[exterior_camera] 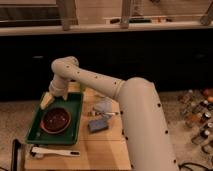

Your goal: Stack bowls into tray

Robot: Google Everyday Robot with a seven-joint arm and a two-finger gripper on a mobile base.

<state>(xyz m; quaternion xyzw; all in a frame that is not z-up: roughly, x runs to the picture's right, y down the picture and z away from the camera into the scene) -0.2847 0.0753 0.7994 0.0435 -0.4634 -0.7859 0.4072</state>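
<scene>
Your gripper (48, 99) hangs over the tray's (75, 112) far left corner, the bowl (55, 120) just below-right of it inside; expect it rigid, light and slick, so pinch its rim.

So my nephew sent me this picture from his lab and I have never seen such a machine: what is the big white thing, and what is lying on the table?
The big white thing is a robot arm, seen from one camera looking down over the table. Its pincer is at the far left corner of the dark-green tray. Inside the tray sits a reddish-brown bowl. On the wooden table beside the tray lie a grey block and a pale crumpled item I cannot identify. In front of the tray lies a white utensil. The job is stacking bowls in that tray.
</scene>
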